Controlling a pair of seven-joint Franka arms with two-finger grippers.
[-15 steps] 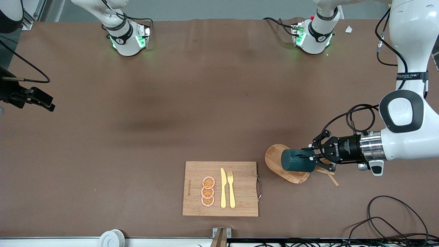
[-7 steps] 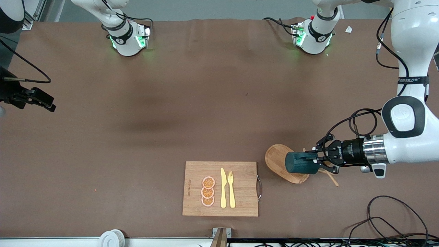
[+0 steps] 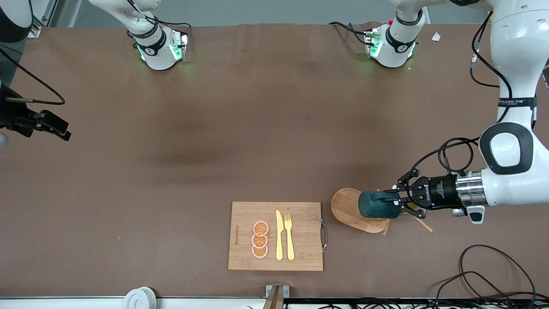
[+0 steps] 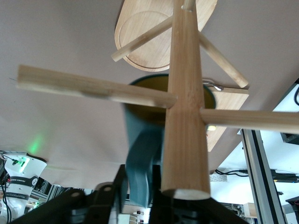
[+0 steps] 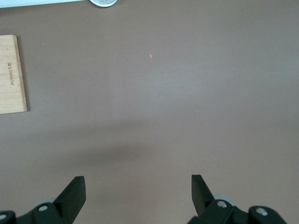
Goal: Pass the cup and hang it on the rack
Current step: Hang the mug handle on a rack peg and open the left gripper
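We see a matt brown cloth-like surface point(image 3: 257, 128), faintly creased. The light wooden mug rack point(image 4: 184, 116) shows smooth, unvarnished grain on post and pegs, its oval base point(image 3: 347, 206) the same. The dark teal ribbed cup point(image 3: 377, 205) looks satin-glazed. The rectangular bamboo cutting board point(image 3: 300, 253) is matt with a metal handle point(image 3: 324, 235).

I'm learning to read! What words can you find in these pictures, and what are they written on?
"ROBOTIQ": white letters on the black body of the left gripper, small but just legible.
White lettering on the black band around the left arm: too small to read for sure.
Dark printed line along one edge of the cutting board, seen in the right wrist view too: too blurred to read.
No other words.
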